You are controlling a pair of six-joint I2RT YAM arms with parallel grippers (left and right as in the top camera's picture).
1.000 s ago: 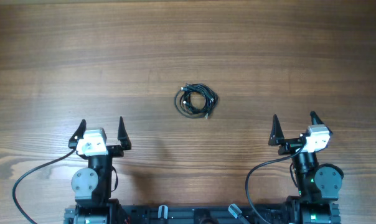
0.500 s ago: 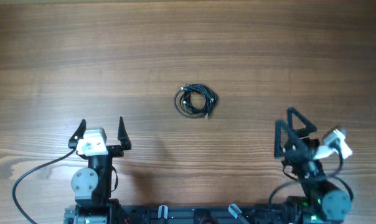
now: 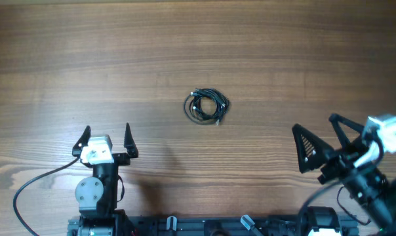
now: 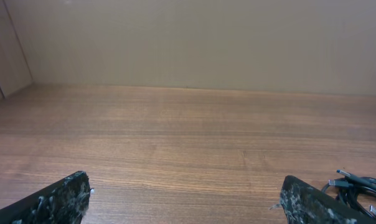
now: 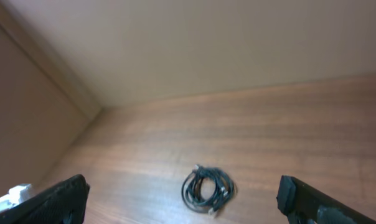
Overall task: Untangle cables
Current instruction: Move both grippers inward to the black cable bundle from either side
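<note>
Right gripper: spread wide, lifts and swings out toward coiled cables; left gripper: spread, parked; untangling unstarted.

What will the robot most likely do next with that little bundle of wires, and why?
Probably reach the right gripper forward and down toward the cables: its jaws stand open and face the bunched coil, which nothing holds yet.

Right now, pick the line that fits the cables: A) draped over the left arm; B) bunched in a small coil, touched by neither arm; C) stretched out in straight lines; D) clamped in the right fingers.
B: the cables lie in a small coil on the table, with the left fingers and right fingers both spread open and apart from them.
</note>
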